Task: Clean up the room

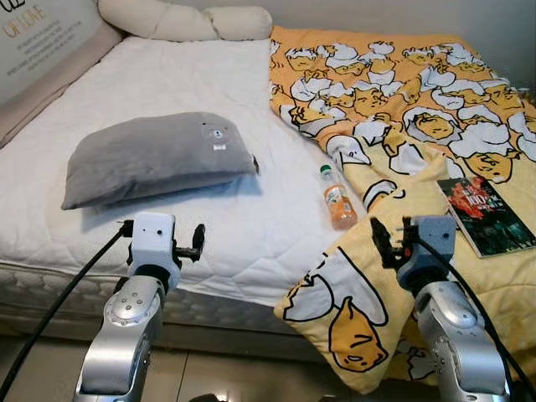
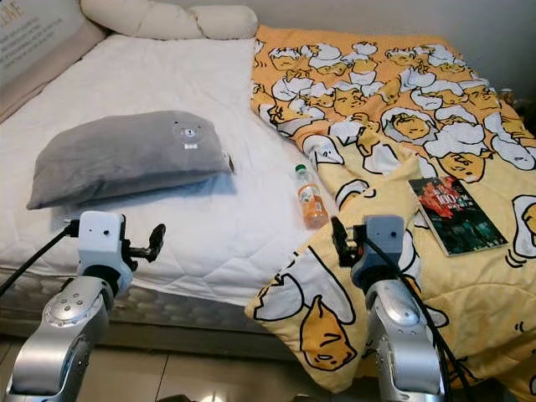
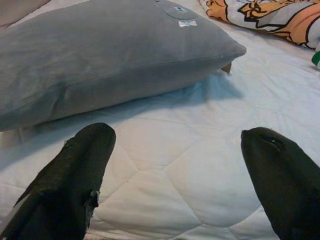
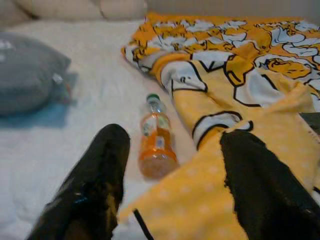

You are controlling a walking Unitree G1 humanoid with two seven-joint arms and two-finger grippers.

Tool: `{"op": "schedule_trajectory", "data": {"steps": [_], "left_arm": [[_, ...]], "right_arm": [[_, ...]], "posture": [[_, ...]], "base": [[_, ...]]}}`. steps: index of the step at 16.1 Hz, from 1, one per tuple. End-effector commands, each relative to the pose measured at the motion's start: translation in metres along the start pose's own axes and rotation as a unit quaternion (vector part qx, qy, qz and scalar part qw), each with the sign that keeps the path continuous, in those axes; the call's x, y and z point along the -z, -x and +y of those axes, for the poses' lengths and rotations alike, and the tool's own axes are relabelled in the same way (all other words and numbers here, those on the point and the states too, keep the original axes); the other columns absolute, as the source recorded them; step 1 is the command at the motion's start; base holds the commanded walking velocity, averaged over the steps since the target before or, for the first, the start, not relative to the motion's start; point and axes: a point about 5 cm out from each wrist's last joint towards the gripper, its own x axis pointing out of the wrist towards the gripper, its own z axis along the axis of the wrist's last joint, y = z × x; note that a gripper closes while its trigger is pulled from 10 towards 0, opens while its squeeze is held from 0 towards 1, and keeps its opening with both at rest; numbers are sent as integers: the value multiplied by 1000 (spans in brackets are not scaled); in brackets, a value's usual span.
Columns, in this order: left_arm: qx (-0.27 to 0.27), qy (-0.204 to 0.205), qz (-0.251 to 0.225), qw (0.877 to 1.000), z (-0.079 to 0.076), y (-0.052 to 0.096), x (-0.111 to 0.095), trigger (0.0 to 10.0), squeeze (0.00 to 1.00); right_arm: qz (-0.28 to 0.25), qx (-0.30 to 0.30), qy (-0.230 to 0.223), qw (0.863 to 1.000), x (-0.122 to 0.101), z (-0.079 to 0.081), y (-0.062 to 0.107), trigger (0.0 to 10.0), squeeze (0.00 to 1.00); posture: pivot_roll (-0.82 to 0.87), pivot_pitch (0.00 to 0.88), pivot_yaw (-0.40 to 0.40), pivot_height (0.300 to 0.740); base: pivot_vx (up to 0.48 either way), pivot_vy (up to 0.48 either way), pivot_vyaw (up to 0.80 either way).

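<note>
The bed (image 1: 209, 75) carries a white quilted mattress cover. A grey pillow (image 1: 155, 157) lies on its near left. A yellow cartoon-print blanket (image 1: 402, 100) covers the right side, its near corner draping over the bed edge. An orange drink bottle (image 1: 337, 198) lies on the white cover, just beside the blanket's edge. Cream pillows (image 1: 184, 21) lie at the far end.

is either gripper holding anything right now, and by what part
Nothing is held. The left gripper is open over the bare mattress; the right gripper is open, short of the bottle.
</note>
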Motion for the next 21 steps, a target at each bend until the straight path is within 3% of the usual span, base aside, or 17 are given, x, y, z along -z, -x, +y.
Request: {"op": "schedule_trajectory", "data": {"steps": [1,4,7,17,21], "left_arm": [[-2,-4,-18,1000,1,0,-9,10000,1000],[9,-2,-26,1000,-1,0,-11,10000,1000],[13,-1,-31,999,-1,0,-12,10000,1000],[17,-5,-29,999,-1,1,-11,10000,1000],[16,-5,-27,999,-2,0,-10,10000,1000]], "right_arm": [[-15,3,-11,1000,-5,-2,-1,10000,1000],[-33,-21,35,999,-11,5,-4,10000,1000],[-5,-8,61,998,-5,4,-5,10000,1000],[21,32,29,999,2,-5,-6,10000,1000],[25,28,37,999,3,-6,-6,10000,1000]], "posture": [[-64,0,15,740],[-67,0,17,740],[-65,0,16,740],[-65,0,18,740],[-67,0,18,740]], "base": [[0,0,0],[0,0,0],[0,0,800],[255,0,0],[282,0,0]]}}
